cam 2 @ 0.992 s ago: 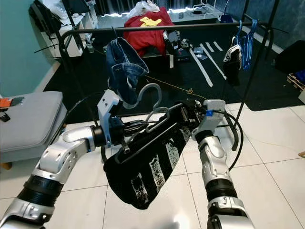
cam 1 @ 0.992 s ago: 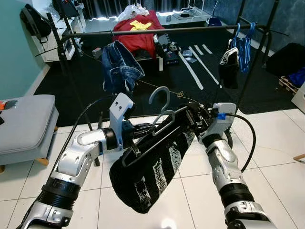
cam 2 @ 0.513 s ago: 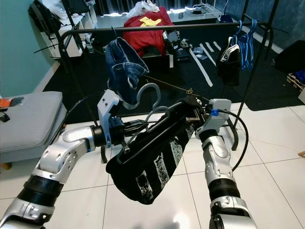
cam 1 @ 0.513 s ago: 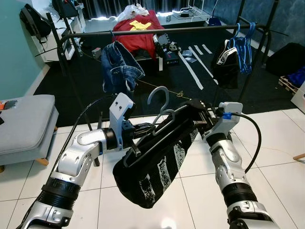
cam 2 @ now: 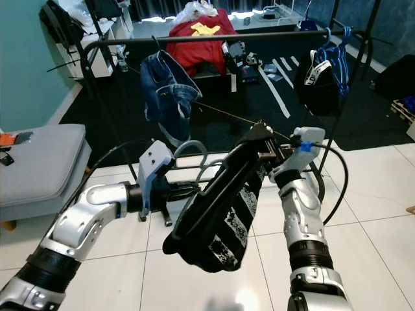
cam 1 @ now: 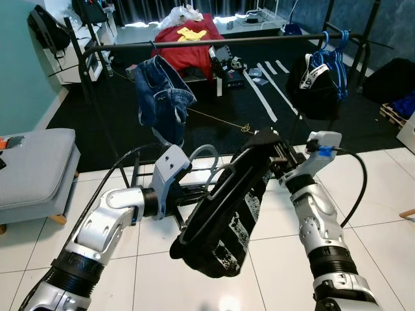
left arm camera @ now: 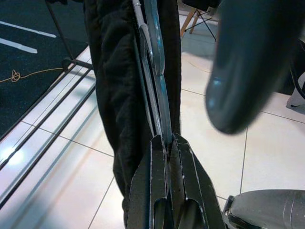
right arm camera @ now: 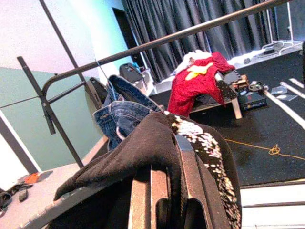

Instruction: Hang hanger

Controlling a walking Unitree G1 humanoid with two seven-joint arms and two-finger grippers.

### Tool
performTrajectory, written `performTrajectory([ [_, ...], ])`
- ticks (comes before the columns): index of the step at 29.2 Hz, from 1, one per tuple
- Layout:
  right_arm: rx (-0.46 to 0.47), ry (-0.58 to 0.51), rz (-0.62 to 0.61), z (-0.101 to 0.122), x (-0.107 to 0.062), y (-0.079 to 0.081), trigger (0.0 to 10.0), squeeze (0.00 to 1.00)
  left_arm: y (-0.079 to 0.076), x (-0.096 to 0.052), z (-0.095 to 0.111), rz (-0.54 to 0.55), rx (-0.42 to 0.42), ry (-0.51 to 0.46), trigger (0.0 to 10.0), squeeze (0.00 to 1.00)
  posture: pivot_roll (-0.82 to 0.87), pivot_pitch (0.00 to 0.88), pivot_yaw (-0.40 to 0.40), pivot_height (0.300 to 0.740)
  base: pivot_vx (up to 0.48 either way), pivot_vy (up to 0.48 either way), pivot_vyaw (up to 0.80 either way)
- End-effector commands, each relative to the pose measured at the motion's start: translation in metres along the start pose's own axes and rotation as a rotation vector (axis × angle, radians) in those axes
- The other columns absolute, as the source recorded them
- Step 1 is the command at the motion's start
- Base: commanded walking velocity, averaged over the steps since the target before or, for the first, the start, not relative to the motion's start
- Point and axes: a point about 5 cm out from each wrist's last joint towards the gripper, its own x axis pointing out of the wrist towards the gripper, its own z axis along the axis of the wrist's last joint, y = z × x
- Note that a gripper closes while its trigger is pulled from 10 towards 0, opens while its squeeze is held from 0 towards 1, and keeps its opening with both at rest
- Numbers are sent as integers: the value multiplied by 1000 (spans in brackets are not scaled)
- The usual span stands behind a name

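Below rail (cam 1: pixel 214 41), left claw pinching garment-draped hanger (cam 1: pixel 198 155), right claw (right arm camera: pixel 164 179) pinching garment.

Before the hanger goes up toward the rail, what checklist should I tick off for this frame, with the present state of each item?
1. Left gripper shut on the grey metal hanger: ok, fingers closed on the wire.
2. Right gripper holding the edge of the black garment with white stripes: ok, fingers closed there.
3. Garment seated on the hanger: ok, draped over it and hanging below.
4. Hook free to catch the black clothes rail: cannot tell, it sits partly behind the left wrist mount.
5. Hanger raised to rail height: not ok, it is well below the rail.
6. Free stretch of rail between the blue jeans and the blue hangers: ok.
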Motion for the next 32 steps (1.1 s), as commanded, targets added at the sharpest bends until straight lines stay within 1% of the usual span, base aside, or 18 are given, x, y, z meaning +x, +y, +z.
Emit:
performTrajectory([
  [1, 37, -73, -15, 17, 1, -5, 0, 0, -1, -8, -13, -5, 7, 73, 0, 0, 58, 92, 70, 740, 0, 0, 0],
  [2, 141, -130, -34, 30, 1, -11, 0, 0, 0, -10, -18, 13, -8, 93, 0, 0, 53, 92, 70, 740, 0, 0, 0],
  [3, 141, -130, -34, 30, 1, -11, 0, 0, 0, -10, -18, 13, -8, 93, 0, 0, 53, 92, 70, 740, 0, 0, 0],
  [6, 395, -268, -114, 50, -3, -28, 0, 0, 4, -11, -25, 63, -36, 117, 0, 0, 54, 87, 71, 740, 0, 0, 0],
  [7, 395, -268, -114, 50, -3, -28, 0, 0, 4, -11, -25, 63, -36, 117, 0, 0, 54, 87, 71, 740, 0, 0, 0],
  [9, 485, -331, -148, 54, -5, -34, 0, 0, 6, -13, -26, 72, -41, 122, 0, 0, 54, 85, 72, 740, 0, 0, 0],
  [16, 519, -405, -186, 65, -9, -47, 0, 0, 7, -17, -29, 69, -33, 139, 0, 0, 53, 79, 76, 740, 0, 0, 0],
  [21, 487, -474, -260, 77, -16, -64, 0, 0, 5, -19, -31, 26, -14, 170, 0, 0, 51, 74, 76, 740, 0, 0, 0],
  [23, 429, -471, -277, 80, -18, -69, 0, 0, 1, -20, -33, -18, 9, 195, 0, 0, 50, 72, 75, 740, 0, 0, 0],
  [24, 359, -441, -275, 82, -18, -70, 0, 0, -3, -20, -34, -65, 34, 213, 0, 0, 50, 72, 76, 740, 0, 0, 0],
  [25, 359, -441, -275, 82, -18, -70, 0, 0, -3, -20, -34, -65, 34, 213, 0, 0, 50, 72, 76, 740, 0, 0, 0],
  [26, 206, -299, -176, 77, -13, -60, 0, 0, -9, -19, -34, -116, 74, 227, 0, 0, 48, 71, 78, 740, 0, 0, 0],
  [27, 206, -299, -176, 77, -13, -60, 0, 0, -9, -19, -34, -116, 74, 227, 0, 0, 48, 71, 78, 740, 0, 0, 0],
  [28, 107, -188, -102, 71, -10, -51, 0, 0, -13, -17, -33, -145, 101, 233, 0, 0, 48, 71, 78, 740, 0, 0, 0],
  [29, 107, -188, -102, 71, -10, -51, 0, 0, -13, -17, -33, -145, 101, 233, 0, 0, 48, 71, 78, 740, 0, 0, 0],
  [30, 13, -75, -8, 61, -6, -38, 0, 0, -17, -14, -32, -181, 144, 251, 0, 0, 46, 70, 79, 740, 0, 0, 0],
  [31, 13, -75, -8, 61, -6, -38, 0, 0, -17, -14, -32, -181, 144, 251, 0, 0, 46, 70, 79, 740, 0, 0, 0],
  [32, -49, 8, 77, 53, -2, -23, 0, 0, -19, -12, -31, -202, 176, 262, 0, 0, 48, 70, 78, 740, 0, 0, 0],
])
